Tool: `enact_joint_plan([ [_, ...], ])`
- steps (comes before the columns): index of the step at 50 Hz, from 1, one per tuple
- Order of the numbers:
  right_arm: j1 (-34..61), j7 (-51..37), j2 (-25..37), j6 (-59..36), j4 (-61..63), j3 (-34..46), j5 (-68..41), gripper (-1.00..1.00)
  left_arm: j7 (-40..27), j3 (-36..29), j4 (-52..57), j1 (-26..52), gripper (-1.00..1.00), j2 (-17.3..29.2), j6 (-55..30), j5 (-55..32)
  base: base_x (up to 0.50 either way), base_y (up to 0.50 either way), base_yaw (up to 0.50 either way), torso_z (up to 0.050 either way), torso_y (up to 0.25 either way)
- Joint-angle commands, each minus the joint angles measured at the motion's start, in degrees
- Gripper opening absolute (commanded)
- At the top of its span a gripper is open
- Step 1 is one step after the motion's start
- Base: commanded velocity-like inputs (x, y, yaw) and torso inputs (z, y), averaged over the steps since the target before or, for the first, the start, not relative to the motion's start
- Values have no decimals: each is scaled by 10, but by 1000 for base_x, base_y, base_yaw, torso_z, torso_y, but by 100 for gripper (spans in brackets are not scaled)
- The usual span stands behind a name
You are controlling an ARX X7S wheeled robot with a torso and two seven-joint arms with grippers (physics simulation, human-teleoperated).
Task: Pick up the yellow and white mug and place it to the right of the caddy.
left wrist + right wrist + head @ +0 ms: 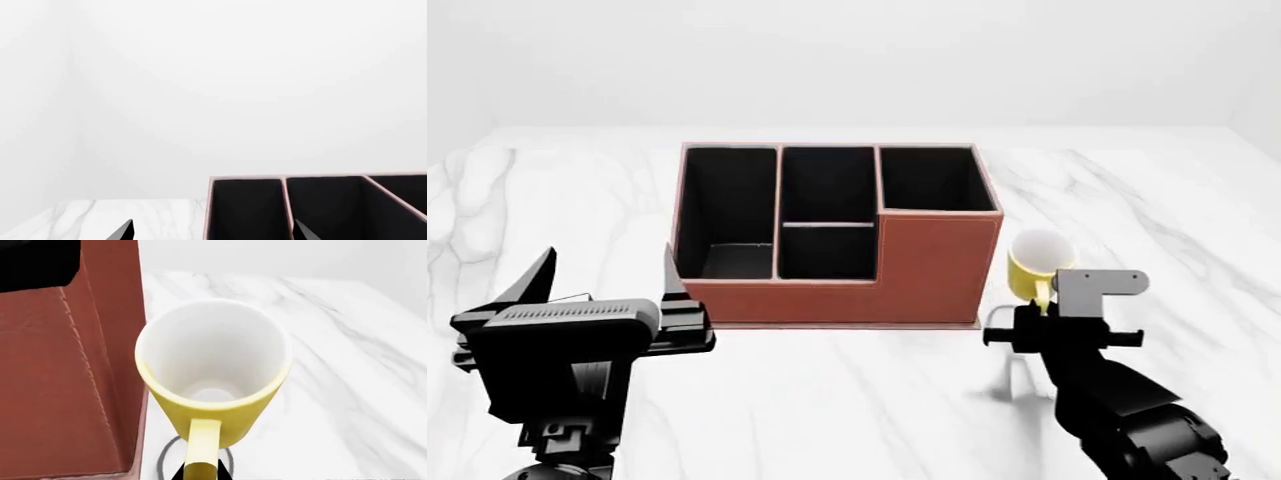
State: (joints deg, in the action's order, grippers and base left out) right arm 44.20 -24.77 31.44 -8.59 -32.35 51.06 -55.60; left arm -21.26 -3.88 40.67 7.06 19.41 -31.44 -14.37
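Note:
The yellow and white mug (1038,260) is just right of the reddish-brown caddy (928,265), tipped so its white inside faces me. In the right wrist view the mug (213,365) fills the middle with its handle (202,445) pointing at the camera. My right gripper (200,473) is shut on that handle; in the head view it (1044,308) sits right in front of the mug. A ring-shaped shadow lies on the marble under the mug. My left gripper (607,275) is open and empty at the caddy's front left corner; its wrist view shows its gripper (212,231) over the black compartments (320,210).
The white marble table (854,400) spreads round the caddy. The caddy's right wall (73,390) stands close beside the mug. A plain white wall lies behind the table.

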Motion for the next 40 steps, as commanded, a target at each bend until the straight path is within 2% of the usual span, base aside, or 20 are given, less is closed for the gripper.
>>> enact_joint_plan([
  [1, 22, 39, -43, 16, -97, -3, 33, -100, -3, -2, 2, 0, 100, 2, -1, -1, 0, 0, 0, 0, 0],
  [15, 42, 105, -102, 53, -247, -4, 44, -100, -6, -3, 2, 0, 100, 4, 0, -3, 0, 0, 0, 0, 1],
  [40, 51, 136, -130, 65, -317, -6, 50, -100, -10, 2, 7, -8, 100, 9, 5, -10, 0, 0, 0, 0, 0],
])
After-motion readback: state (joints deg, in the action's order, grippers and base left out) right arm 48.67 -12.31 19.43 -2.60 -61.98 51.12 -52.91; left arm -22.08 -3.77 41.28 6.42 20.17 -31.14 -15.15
